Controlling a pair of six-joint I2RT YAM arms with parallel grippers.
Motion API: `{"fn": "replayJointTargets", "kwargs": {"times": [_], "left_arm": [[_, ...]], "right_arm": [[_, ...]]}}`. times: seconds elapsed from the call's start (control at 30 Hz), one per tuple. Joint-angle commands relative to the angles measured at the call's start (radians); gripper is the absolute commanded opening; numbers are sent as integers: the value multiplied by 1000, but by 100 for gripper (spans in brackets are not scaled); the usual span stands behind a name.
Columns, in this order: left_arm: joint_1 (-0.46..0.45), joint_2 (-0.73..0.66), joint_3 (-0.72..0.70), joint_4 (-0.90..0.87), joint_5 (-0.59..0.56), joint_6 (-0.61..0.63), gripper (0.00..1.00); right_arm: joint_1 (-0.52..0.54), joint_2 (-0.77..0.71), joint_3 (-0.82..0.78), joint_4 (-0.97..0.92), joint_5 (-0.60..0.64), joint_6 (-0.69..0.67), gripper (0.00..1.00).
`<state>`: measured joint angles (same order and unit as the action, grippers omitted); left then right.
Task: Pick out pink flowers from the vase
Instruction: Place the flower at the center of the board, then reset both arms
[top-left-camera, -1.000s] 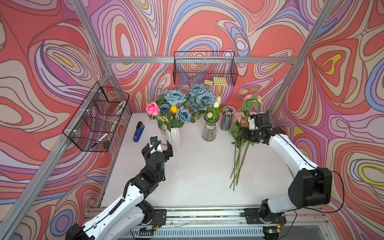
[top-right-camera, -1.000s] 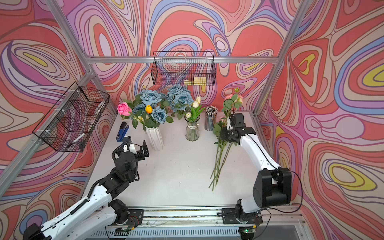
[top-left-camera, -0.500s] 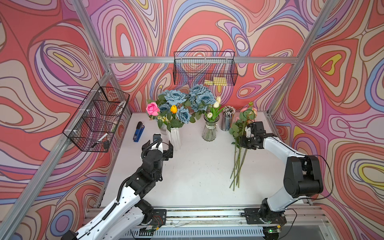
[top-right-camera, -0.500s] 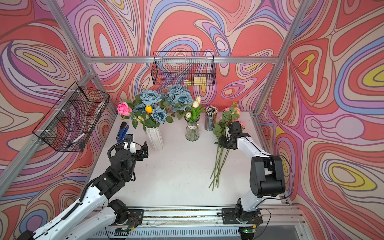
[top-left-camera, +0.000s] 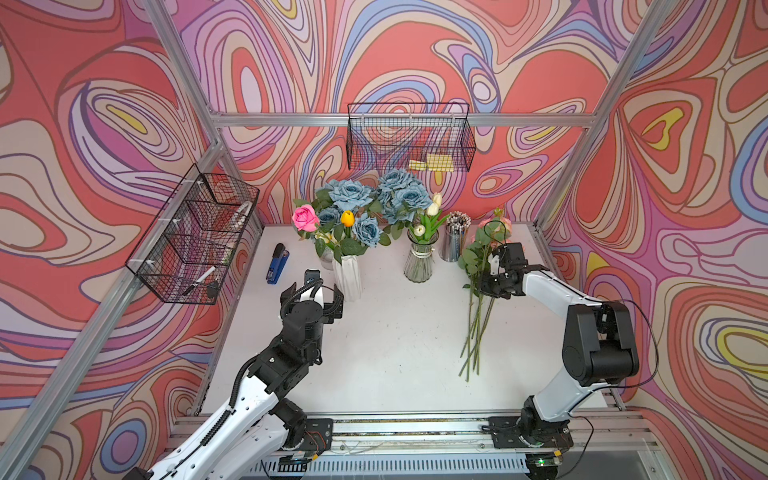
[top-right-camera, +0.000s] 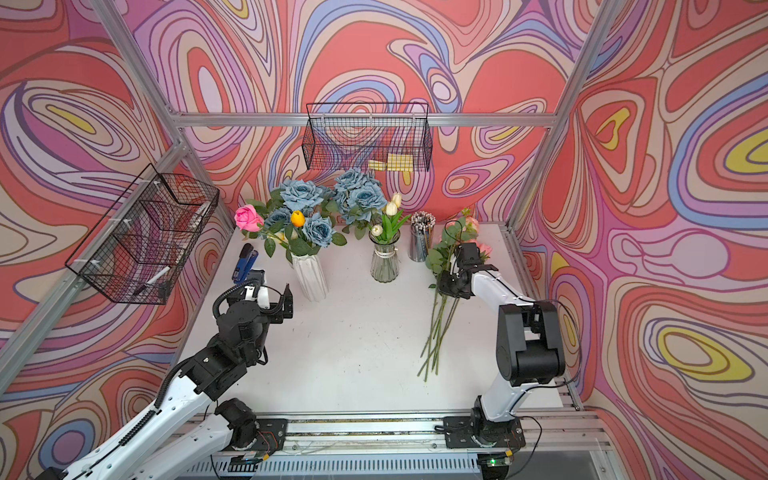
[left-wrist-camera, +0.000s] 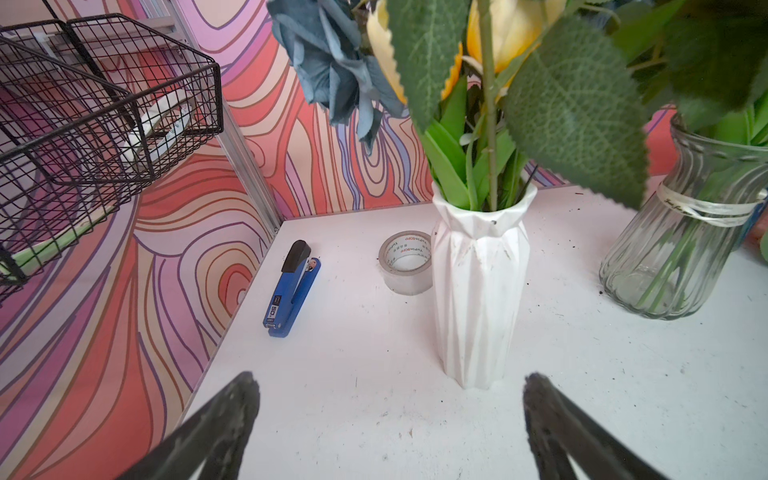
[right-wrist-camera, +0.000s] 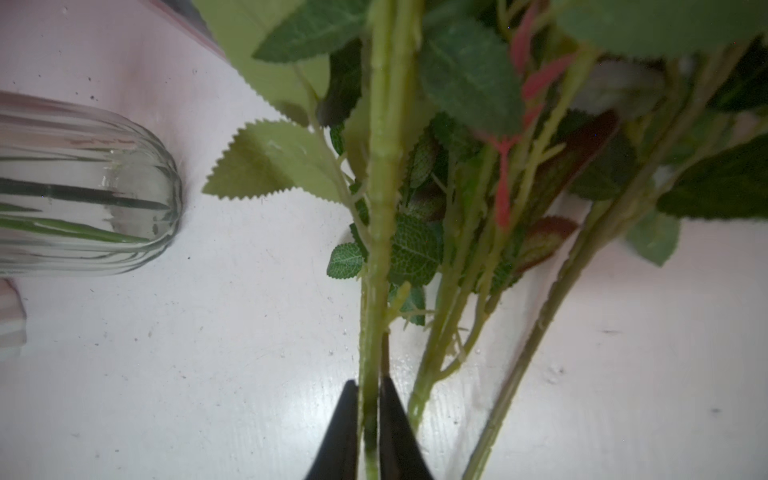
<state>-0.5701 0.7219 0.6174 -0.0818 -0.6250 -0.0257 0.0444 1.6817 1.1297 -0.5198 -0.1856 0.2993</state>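
Centrally, bare table (top-left-camera: 395, 332) between wide-open left gripper (top-left-camera: 313, 293) and right gripper (right-wrist-camera: 369, 384) (tight on pink flower stem (right-wrist-camera: 380, 208)).

2 white arms (top-left-camera: 249, 399), black joints (top-left-camera: 598, 345), black cables (top-left-camera: 237, 384), possibly ribbed.

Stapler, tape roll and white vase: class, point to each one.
stapler (left-wrist-camera: 287, 305), left wrist view, blue body.
tape roll (left-wrist-camera: 400, 282), left wrist view, outer side.
white vase (left-wrist-camera: 478, 299), left wrist view, faceted wall.

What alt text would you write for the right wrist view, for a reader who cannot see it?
A black gripper pinches one green flower stem over a white table. More leafy stems lie beside it, and a clear glass vase stands nearby.
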Motion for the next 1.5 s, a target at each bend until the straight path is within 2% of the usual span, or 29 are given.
{"fn": "replayJointTargets", "kwargs": {"times": [0.0, 0.2, 0.3, 0.43, 0.5, 0.63, 0.7, 0.83, 0.93, 1.1, 1.27, 1.47], "left_arm": [[12, -2, 39, -35, -2, 15, 100], [51, 5, 63, -80, -4, 26, 100], [123, 20, 55, -83, 23, 7, 100], [200, 50, -1, -23, 66, 26, 100], [252, 75, -25, -3, 101, -14, 100], [364, 150, -92, 86, 135, -100, 100], [391, 179, -152, 146, 167, -101, 100], [431, 249, -200, 277, 219, -69, 100], [491, 333, -218, 409, 285, -91, 100], [491, 502, -248, 665, 325, -66, 100], [493, 622, -347, 1017, 325, -2, 100], [495, 685, -337, 1045, 438, 36, 100]], "right_arm": [[-6, -70, 47, -53, 36, 3, 32], [-6, -187, 63, -123, 75, 13, 53], [-7, -260, 40, -96, 134, 16, 62], [-6, -342, -22, -10, 252, 7, 69], [-7, -366, -72, 48, 278, -15, 74], [-6, -405, -215, 256, 329, -79, 80], [-6, -429, -307, 412, 334, -129, 86], [-7, -432, -465, 688, 390, -185, 92], [-6, -364, -507, 811, 434, -201, 93], [-7, -287, -563, 1018, 408, -239, 93], [-6, -203, -666, 1325, 360, -279, 93], [-6, -86, -685, 1429, 299, -300, 93]]}}
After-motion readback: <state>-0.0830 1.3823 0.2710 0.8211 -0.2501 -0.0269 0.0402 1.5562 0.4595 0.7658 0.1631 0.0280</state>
